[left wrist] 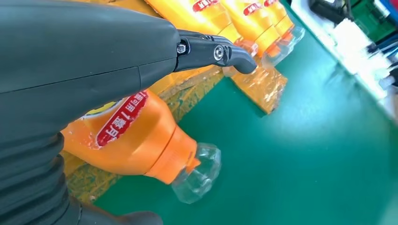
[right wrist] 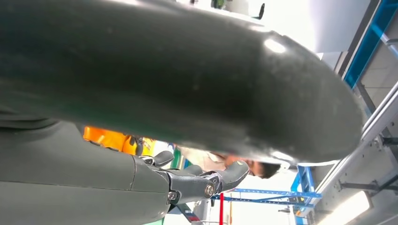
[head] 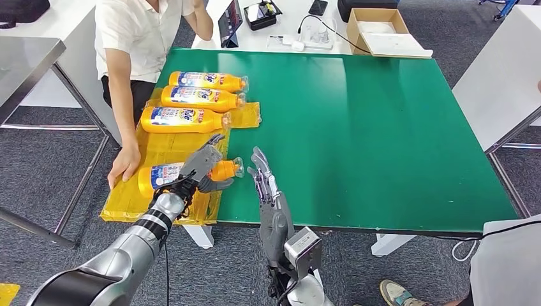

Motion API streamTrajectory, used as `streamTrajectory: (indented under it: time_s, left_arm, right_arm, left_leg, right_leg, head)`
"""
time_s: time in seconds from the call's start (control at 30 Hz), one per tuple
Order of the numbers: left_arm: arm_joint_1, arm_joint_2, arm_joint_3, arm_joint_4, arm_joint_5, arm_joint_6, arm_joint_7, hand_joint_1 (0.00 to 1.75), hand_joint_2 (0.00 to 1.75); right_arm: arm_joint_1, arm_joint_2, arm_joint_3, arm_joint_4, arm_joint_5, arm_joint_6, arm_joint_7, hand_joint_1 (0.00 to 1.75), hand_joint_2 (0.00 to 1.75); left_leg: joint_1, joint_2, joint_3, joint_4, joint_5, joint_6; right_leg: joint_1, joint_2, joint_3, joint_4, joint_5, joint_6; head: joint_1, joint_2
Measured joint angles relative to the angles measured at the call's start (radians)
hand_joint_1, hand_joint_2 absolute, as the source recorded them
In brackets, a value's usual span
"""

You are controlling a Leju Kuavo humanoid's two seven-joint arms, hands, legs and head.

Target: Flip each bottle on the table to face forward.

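Green counter [head: 357, 134]: a matte green top, with a crinkled yellow plastic sheet [head: 127, 197] lying along its left edge.
Nearest bottle [head: 167, 174]: an orange detergent bottle on its side on the yellow sheet, label up, its clear cap [head: 237, 167] pointing right onto the green surface.
Left hand [head: 203, 167]: laid over the nearest bottle's shoulder, fingers curled across the top and thumb at the near side (a grip around it, as far as the head view shows).
Left wrist view: the same orange bottle [left wrist: 136, 140] sits under the grey hand [left wrist: 84, 61], its clear cap [left wrist: 199, 171] over the green surface.
Other bottles: three more lie on their sides farther back on the sheet, the third-row one [head: 184, 119], the next [head: 201, 98] and the farthest [head: 205, 81], all with caps to the right.
Right hand [head: 266, 185]: raised just right of the nearest bottle's cap, fingers straight and spread, holding nothing.
Person: in a white shirt at the left edge, one hand [head: 125, 164] resting on the sheet beside the nearest bottle's base.
Far end: a cardboard box [head: 376, 29] on a white table.
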Motion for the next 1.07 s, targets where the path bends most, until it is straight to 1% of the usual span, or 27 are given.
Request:
streamTrajectory:
  time_s: [0.1, 0.17, 0.23, 0.3, 0.37, 0.43, 0.5, 0.6, 0.67, 0.8, 0.93, 1.03, 1.07]
  left_arm:
    - [0.036, -0.015, 0.026, -0.059, 0.153, 0.028, -0.054, 0.00, 1.75]
    - [0.089, -0.029, 0.031, -0.142, 0.293, 0.065, -0.085, 0.00, 1.75]
    - [0.157, -0.042, 0.029, -0.251, 0.420, 0.121, -0.110, 0.00, 1.75]
    - [0.224, -0.051, 0.019, -0.363, 0.497, 0.188, -0.136, 0.00, 1.75]
    - [0.282, -0.055, 0.006, -0.473, 0.575, 0.224, -0.147, 0.00, 1.75]
    - [0.329, -0.059, -0.009, -0.572, 0.692, 0.224, -0.131, 0.00, 1.75]
    - [0.359, -0.063, -0.023, -0.647, 0.794, 0.217, -0.105, 0.00, 1.75]
    - [0.388, -0.067, -0.041, -0.720, 0.868, 0.205, -0.075, 0.00, 1.75]
    - [0.409, -0.067, -0.060, -0.754, 0.895, 0.198, -0.063, 0.00, 1.75]
    - [0.489, -0.062, -0.127, -0.834, 0.875, 0.188, -0.078, 0.00, 1.75]
    - [0.598, -0.043, -0.209, -0.925, 0.850, 0.137, -0.077, 0.00, 1.75]
    - [0.670, -0.028, -0.245, -0.991, 0.852, 0.147, -0.094, 0.00, 1.75]
    - [0.682, -0.026, -0.249, -1.003, 0.855, 0.152, -0.097, 0.00, 1.75]
  right_arm:
    - [0.000, -0.007, 0.000, 0.004, -0.004, -0.005, -0.005, 0.00, 0.00]
    - [0.003, -0.015, 0.000, 0.006, -0.005, -0.013, -0.011, 0.00, 0.00]
    - [0.011, -0.023, 0.000, 0.007, -0.003, -0.023, -0.016, 0.00, 0.00]
    - [0.019, -0.030, 0.000, 0.006, 0.003, -0.037, -0.023, 0.00, 0.87]
    - [0.027, -0.037, 0.002, -0.002, 0.007, -0.045, -0.041, 0.00, 1.75]
    - [0.032, -0.050, 0.014, -0.040, 0.000, -0.047, -0.063, 0.00, 1.75]
    - [0.034, -0.063, 0.033, -0.097, -0.010, -0.060, -0.074, 0.00, 1.75]
    - [0.040, -0.077, 0.049, -0.164, -0.015, -0.108, -0.077, 0.00, 1.75]
    - [0.052, -0.085, 0.051, -0.207, -0.017, -0.168, -0.077, 0.00, 1.75]
    - [0.112, -0.102, 0.026, -0.294, -0.037, -0.255, -0.077, 0.00, 0.00]
    - [0.206, -0.108, -0.066, -0.359, -0.046, -0.352, -0.077, 0.00, 0.00]
    - [0.269, -0.090, -0.182, -0.375, -0.105, -0.390, -0.073, 0.00, 0.00]
    - [0.279, -0.084, -0.206, -0.375, -0.119, -0.394, -0.072, 0.00, 0.00]
  left_leg:
    - [0.000, 0.000, 0.000, 0.000, 0.000, 0.000]
    - [-0.001, 0.000, 0.000, 0.000, 0.000, 0.000]
    - [-0.001, 0.000, -0.001, 0.000, 0.000, 0.000]
    - [-0.001, 0.000, -0.003, 0.000, 0.000, 0.000]
    - [-0.001, 0.000, -0.003, 0.000, 0.000, 0.000]
    - [-0.001, 0.000, -0.004, 0.000, 0.000, 0.000]
    - [-0.001, 0.000, -0.004, 0.000, 0.000, 0.000]
    - [0.000, 0.000, -0.004, 0.000, 0.000, 0.000]
    - [-0.001, 0.000, -0.004, 0.000, 0.000, 0.000]
    - [-0.001, 0.000, -0.004, 0.000, -0.001, 0.000]
    - [-0.001, 0.000, -0.005, 0.000, -0.003, 0.000]
    - [-0.001, 0.000, -0.005, 0.000, -0.004, 0.000]
    - [-0.001, 0.000, -0.005, 0.000, -0.004, 0.001]
  right_leg:
    - [0.000, 0.000, 0.000, 0.000, 0.000, 0.000]
    - [0.000, 0.000, 0.000, 0.000, 0.000, 0.000]
    - [0.000, 0.000, -0.001, 0.000, 0.000, 0.000]
    - [0.000, 0.000, -0.002, -0.001, 0.000, 0.000]
    - [0.000, 0.000, -0.003, -0.001, 0.000, 0.000]
    - [0.000, 0.000, -0.004, -0.001, 0.000, 0.000]
    - [0.000, 0.000, -0.004, -0.001, 0.000, 0.000]
    - [0.000, 0.000, -0.004, -0.001, 0.000, 0.000]
    - [0.000, 0.000, -0.004, -0.001, 0.000, 0.000]
    - [0.000, 0.000, -0.004, -0.001, -0.001, 0.000]
    - [-0.001, 0.000, -0.005, -0.002, -0.001, 0.000]
    - [0.000, 0.000, -0.005, -0.002, -0.002, 0.000]
    - [0.000, 0.000, -0.005, -0.002, -0.002, 0.000]
  head:
    - [0.000, 0.000]
    - [0.000, 0.000]
    - [0.000, 0.000]
    - [0.000, 0.000]
    - [0.000, 0.000]
    - [0.000, 0.000]
    - [0.000, 0.000]
    - [0.000, 0.000]
    - [0.000, 0.000]
    - [0.000, 0.000]
    - [0.000, 0.000]
    - [0.000, 0.000]
    - [0.000, 0.000]
